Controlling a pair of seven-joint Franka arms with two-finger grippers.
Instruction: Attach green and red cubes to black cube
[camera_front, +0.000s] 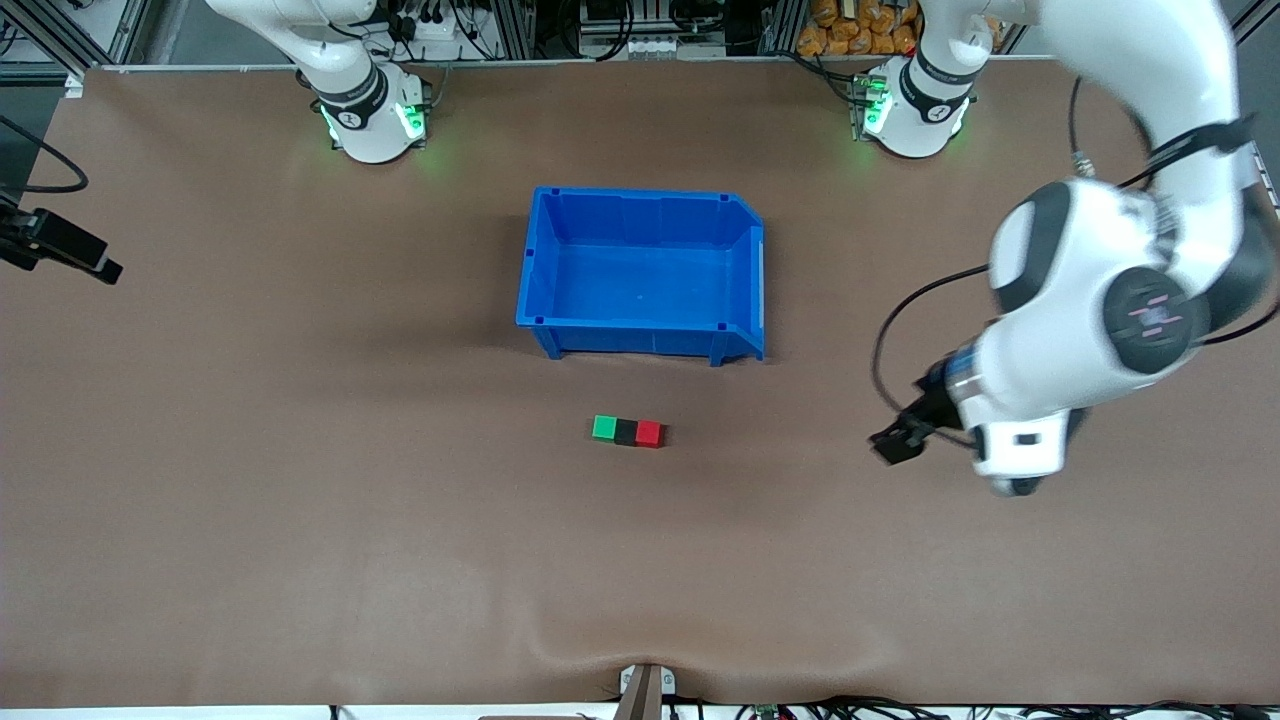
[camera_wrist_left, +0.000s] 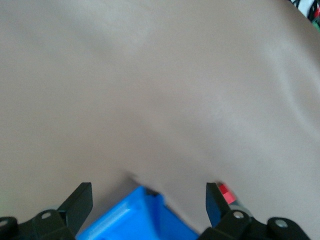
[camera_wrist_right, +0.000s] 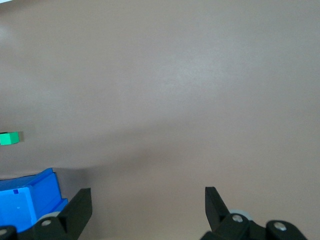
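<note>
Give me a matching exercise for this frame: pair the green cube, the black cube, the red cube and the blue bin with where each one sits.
Things:
1. green cube
2. black cube
3. red cube
4. blue bin

Places:
A. middle of the row, touching a cube on each side
B. the row's end toward the left arm's end of the table
C. farther from the front camera than the row, nothing in it
D. the row's end toward the right arm's end of the table

Pairs: 1-D, 2-A, 3-B, 4-C
</note>
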